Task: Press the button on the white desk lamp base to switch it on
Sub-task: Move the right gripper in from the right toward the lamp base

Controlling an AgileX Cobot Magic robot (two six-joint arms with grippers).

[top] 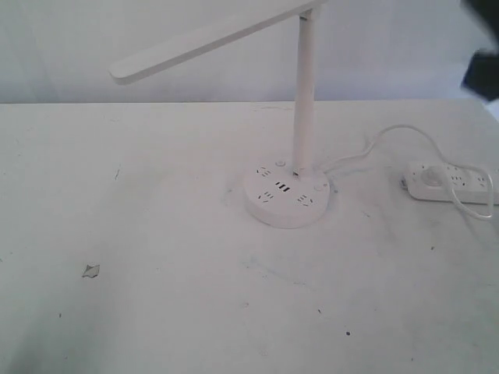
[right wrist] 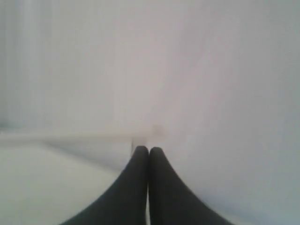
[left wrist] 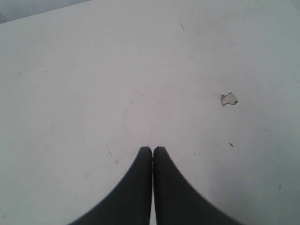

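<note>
Scuffed white table (top: 156, 312) before a pale wall (top: 62, 47). The white desk lamp (top: 304, 101) stands right of centre on its lamp base (top: 286, 195). Left gripper (left wrist: 152, 150) and right gripper (right wrist: 148, 149): fingers pressed together, holding nothing.

White desk lamp (top: 304, 101): smooth white plastic, soft sheen on pole.
Lamp base (top: 273, 212): same white plastic, smooth, slightly glossy.
Cord (top: 399, 128), power strip (top: 456, 183), right edge of frame: white plastic, smooth.
Table (top: 156, 234): matt white coating, scuffed, speckled; one chip (top: 91, 270) lower left.
Left gripper (left wrist: 152, 150), right gripper (right wrist: 148, 150): dark, matt, smooth.
</note>
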